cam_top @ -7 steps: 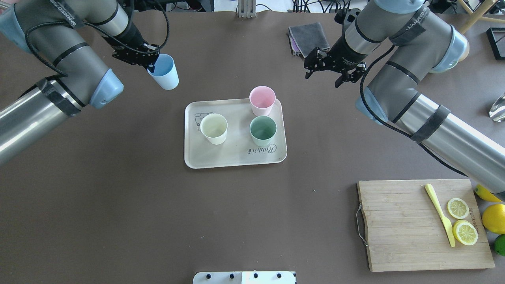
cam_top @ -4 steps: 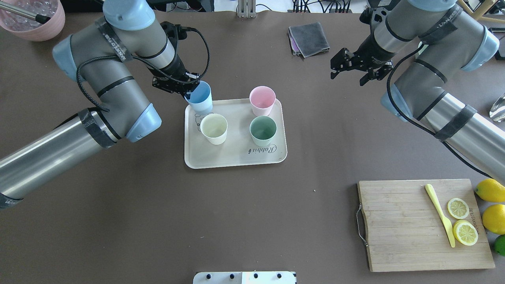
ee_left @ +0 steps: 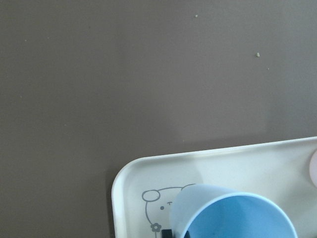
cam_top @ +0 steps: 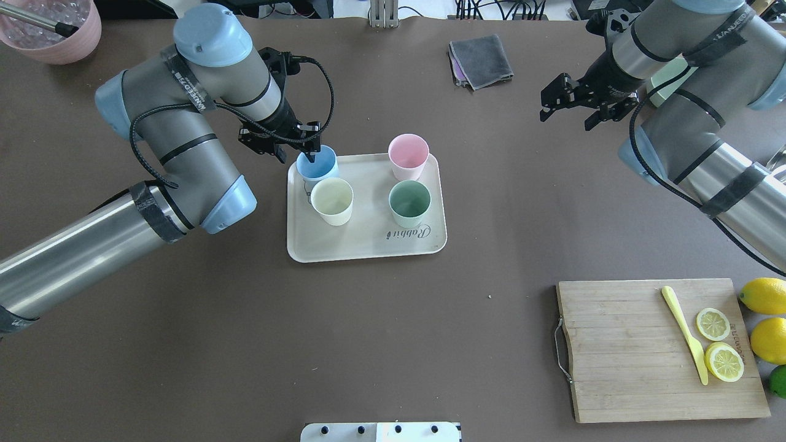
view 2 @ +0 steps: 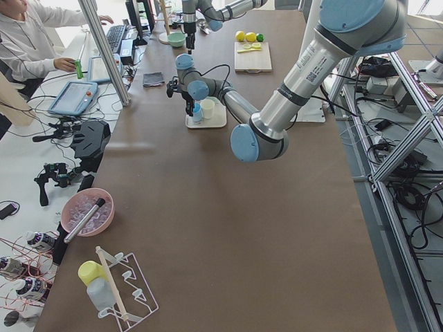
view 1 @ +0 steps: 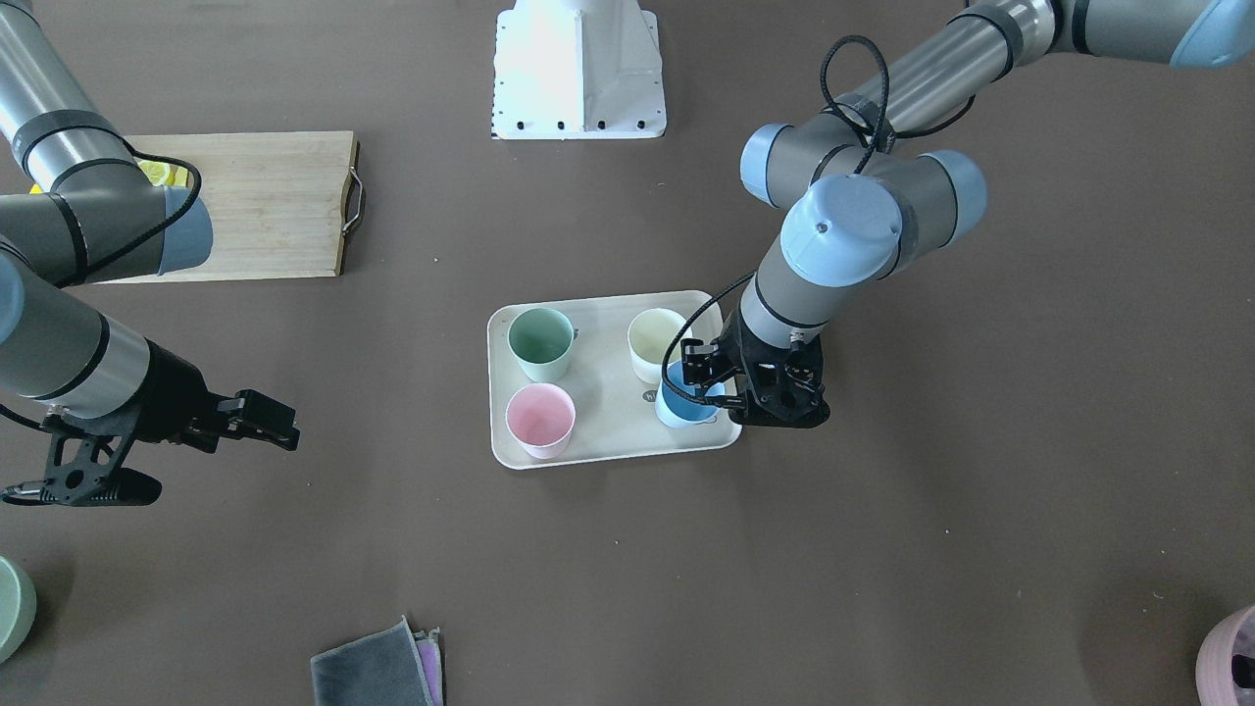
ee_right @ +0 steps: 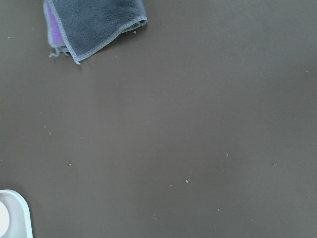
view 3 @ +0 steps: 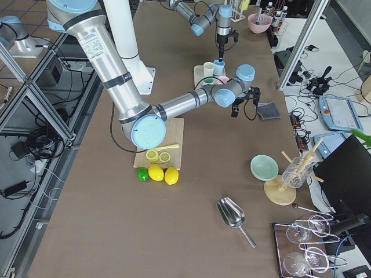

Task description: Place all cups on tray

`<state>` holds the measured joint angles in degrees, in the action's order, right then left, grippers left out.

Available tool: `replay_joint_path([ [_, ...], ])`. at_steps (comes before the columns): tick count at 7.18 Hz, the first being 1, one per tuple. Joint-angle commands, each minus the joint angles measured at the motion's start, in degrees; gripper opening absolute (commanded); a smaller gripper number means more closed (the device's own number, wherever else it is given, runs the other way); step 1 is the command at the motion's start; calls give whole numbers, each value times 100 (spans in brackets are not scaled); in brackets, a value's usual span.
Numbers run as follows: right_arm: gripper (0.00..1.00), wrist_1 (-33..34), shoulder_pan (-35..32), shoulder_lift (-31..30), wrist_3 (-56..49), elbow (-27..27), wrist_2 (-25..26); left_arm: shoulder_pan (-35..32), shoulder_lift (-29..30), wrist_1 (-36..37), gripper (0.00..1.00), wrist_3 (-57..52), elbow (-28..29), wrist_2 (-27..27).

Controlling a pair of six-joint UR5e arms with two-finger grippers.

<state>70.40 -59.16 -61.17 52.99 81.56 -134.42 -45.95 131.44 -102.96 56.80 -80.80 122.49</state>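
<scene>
The cream tray (cam_top: 368, 248) with the rabbit drawing lies mid-table. On it stand the cream white cup (cam_top: 331, 200), the pale pink cup (cam_top: 408, 155) and the mint green cup (cam_top: 409, 203). My left gripper (cam_top: 308, 152) is opening at the rim of the light blue cup (cam_top: 318, 164), one finger inside it, at the tray's far left corner over the rabbit drawing (ee_left: 158, 208). I cannot tell if the cup touches the tray. In the front view the blue cup (view 1: 684, 404) sits beside the cream cup (view 1: 655, 343). My right gripper (cam_top: 570, 116) is open and empty, far to the right of the tray.
A wooden cutting board (cam_top: 626, 356) with a yellow knife (cam_top: 683, 334) and lemon slices lies at the near right, with lemons (cam_top: 767, 337) beside it. A grey cloth (cam_top: 482, 60) lies at the far middle. A pink bowl (cam_top: 52, 31) stands at the far left corner.
My left arm has carried the blue cup right and nearer, from off the tray to its far left corner. My right arm has drawn back to the right, away from the tray.
</scene>
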Motion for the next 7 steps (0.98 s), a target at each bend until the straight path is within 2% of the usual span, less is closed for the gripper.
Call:
replay_joint_path([
  [1, 99, 0, -217, -209, -305, 36, -66, -396, -572, 39, 98, -527, -486, 107],
  [3, 99, 0, -743, -753, -1329, 123, -242, -1123, -1608, 75, 98, -1718, -1250, 625],
  [7, 100, 0, -1790, -1949, -3563, 159, -295, -2223, -3314, 347, 98, -4214, -1982, 644],
])
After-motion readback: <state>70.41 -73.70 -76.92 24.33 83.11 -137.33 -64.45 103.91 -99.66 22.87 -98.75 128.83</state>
